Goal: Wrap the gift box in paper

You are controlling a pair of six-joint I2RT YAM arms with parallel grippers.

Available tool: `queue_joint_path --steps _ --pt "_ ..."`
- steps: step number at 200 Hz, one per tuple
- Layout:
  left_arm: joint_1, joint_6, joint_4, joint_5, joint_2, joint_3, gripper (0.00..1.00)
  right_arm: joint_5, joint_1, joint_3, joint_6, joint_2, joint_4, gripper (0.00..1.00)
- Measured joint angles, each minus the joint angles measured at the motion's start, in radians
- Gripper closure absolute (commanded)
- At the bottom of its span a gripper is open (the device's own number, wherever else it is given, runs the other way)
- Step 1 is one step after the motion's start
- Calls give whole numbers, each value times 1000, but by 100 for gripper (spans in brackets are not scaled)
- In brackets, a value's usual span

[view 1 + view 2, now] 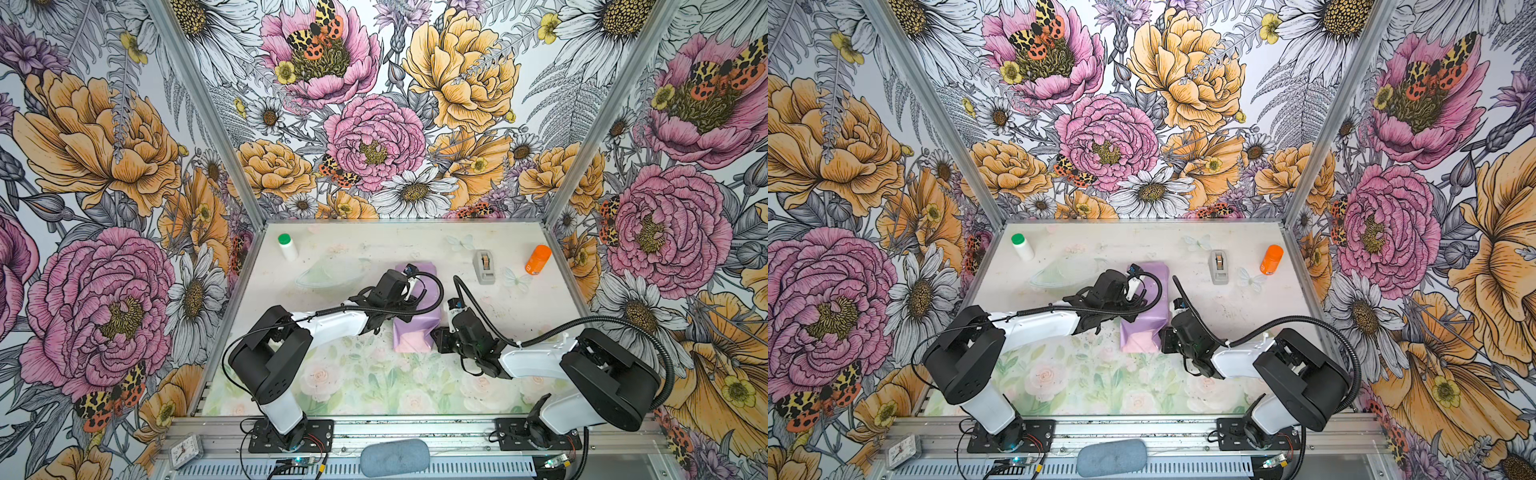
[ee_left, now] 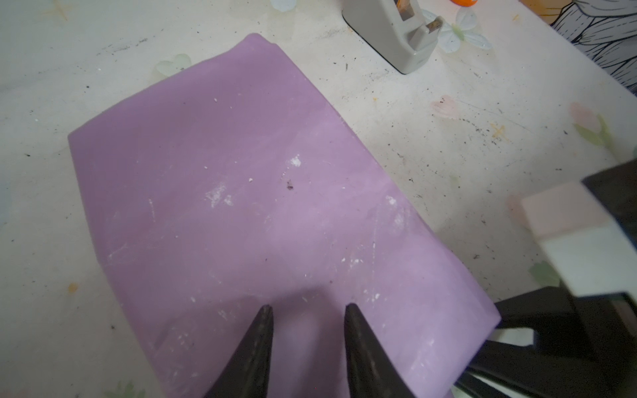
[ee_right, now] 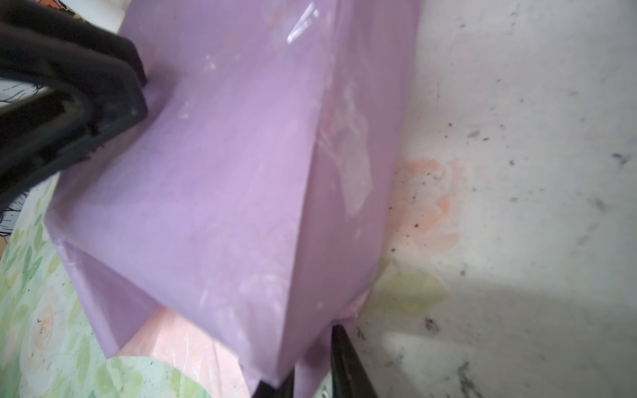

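Thin lilac-pink paper sheet (image 1: pixel 415 330) already covers the hidden gift box at mid-worktop (image 1: pixel 374 249). Left end effector (image 2: pixel 306 310) presses on top, narrowly open. Right end effector (image 3: pixel 306 358) straddles the unfolded 6 o'clock flap, narrow, grip unclear. End folds and taping likely remain.

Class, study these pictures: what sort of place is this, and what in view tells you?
Probably a robot test booth, not a home: left arm and right arm bolted to an aluminium rail, flower-printed walls boxing in a small table, and a tape dispenser.

Both top views look down over the table (image 1: pixel 415 245); wrist cameras hover close above the paper (image 2: pixel 241 206).
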Motion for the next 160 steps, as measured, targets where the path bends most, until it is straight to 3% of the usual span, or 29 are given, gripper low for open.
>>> queue_joint_path --steps 160 --pt "0 -4 14 8 0 -6 64 98 55 29 2 150 190 74"
